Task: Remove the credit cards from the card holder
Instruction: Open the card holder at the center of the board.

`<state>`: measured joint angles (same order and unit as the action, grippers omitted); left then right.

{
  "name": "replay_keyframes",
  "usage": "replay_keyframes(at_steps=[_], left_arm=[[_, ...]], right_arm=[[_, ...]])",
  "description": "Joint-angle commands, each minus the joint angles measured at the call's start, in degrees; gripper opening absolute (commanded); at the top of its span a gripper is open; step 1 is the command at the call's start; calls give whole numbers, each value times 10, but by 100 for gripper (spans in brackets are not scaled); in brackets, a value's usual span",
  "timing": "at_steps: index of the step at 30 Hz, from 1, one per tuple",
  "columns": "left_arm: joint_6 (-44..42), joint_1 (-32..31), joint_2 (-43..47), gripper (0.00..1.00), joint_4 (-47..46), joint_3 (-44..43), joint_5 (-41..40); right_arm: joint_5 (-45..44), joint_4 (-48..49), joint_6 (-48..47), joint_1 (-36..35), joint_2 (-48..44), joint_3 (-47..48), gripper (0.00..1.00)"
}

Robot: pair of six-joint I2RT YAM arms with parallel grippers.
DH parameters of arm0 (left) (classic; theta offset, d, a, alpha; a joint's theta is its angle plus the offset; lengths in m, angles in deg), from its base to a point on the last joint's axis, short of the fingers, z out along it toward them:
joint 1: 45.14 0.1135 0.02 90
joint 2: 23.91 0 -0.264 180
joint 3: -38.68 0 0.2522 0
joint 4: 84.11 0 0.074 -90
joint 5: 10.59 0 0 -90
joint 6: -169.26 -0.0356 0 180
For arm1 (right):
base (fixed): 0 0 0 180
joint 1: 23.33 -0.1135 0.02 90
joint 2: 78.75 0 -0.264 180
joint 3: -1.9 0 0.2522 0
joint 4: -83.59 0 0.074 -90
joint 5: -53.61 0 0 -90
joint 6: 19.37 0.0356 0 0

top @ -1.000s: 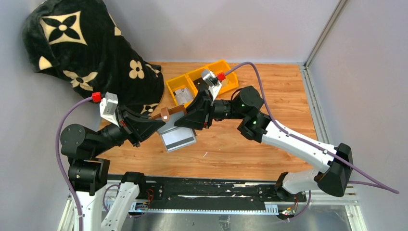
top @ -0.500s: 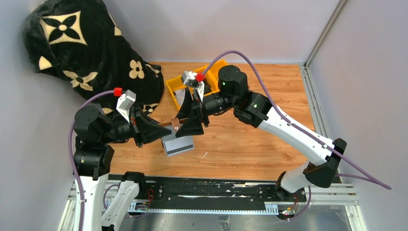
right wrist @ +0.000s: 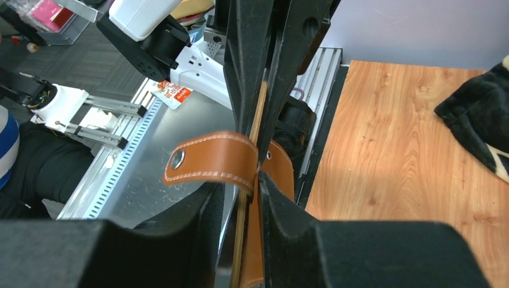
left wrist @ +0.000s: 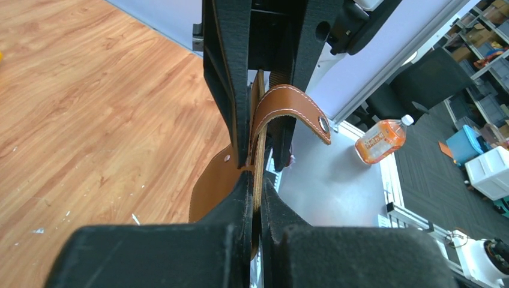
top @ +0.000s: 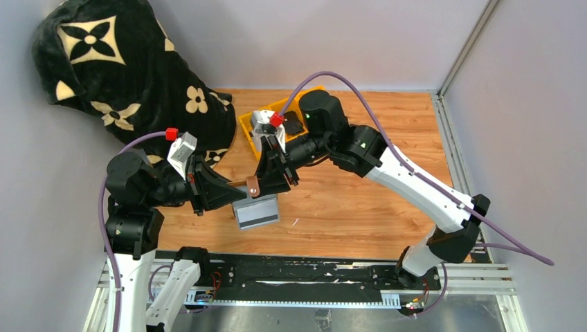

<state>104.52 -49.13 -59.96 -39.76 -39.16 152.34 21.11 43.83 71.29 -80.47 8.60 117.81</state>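
The brown leather card holder (top: 253, 185) hangs edge-up above the table between my two grippers, its snap tab (left wrist: 294, 108) curled free. My left gripper (left wrist: 257, 189) is shut on the holder's thin tan edge and comes in from the left (top: 234, 189). My right gripper (right wrist: 241, 183) stands open astride the opposite edge. The leather lies against one finger and a dark gap shows at the other. A grey-silver flat face (top: 256, 211) shows below the holder. I cannot tell whether it is a credit card or the holder's inner side.
A yellow compartment tray (top: 247, 128) sits at the back, partly hidden by my right arm, with a grey item (top: 262, 122) in it. A black flower-patterned blanket (top: 118, 69) fills the back left. Bare wood table (top: 360, 207) lies to the right.
Both grippers and the holder moved slightly toward my base from a second ago. My right wrist then swung left over the tray. The grey face under the holder looks smaller.
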Motion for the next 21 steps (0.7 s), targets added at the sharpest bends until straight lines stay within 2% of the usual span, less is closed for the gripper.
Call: replay_keyframes(at_steps=[1,3,5,7,9,10,11,12,15,17,21], left_arm=[[-1,-1,5,0,-5,-15,19],[-1,-1,6,0,-4,-13,21],[-5,-1,7,0,-2,-11,22],[-9,-1,8,0,0,-11,22],[-17,-1,10,0,5,-13,17],[-22,-1,11,5,9,-13,10],[-25,-1,13,19,10,-13,3],[-28,-1,15,41,10,-11,-6],[-30,-1,25,79,14,-4,-42],[-20,-1,37,90,8,7,-85],[63,-1,66,97,-65,63,-129]], right_arm=[[15,-58,-30,-21,36,50,31],[14,-87,-48,-31,55,74,36],[-7,-124,-70,-39,71,104,36],[-20,-154,-82,-41,87,124,26],[-27,-168,-88,-41,93,133,3],[-34,-166,-89,-41,92,132,0],[-40,-158,-87,-41,88,129,0],[-47,-142,-80,-40,81,124,0],[-48,-66,-39,-32,56,94,0],[-43,17,7,-23,22,46,0],[-43,199,104,-7,-41,-55,0]])
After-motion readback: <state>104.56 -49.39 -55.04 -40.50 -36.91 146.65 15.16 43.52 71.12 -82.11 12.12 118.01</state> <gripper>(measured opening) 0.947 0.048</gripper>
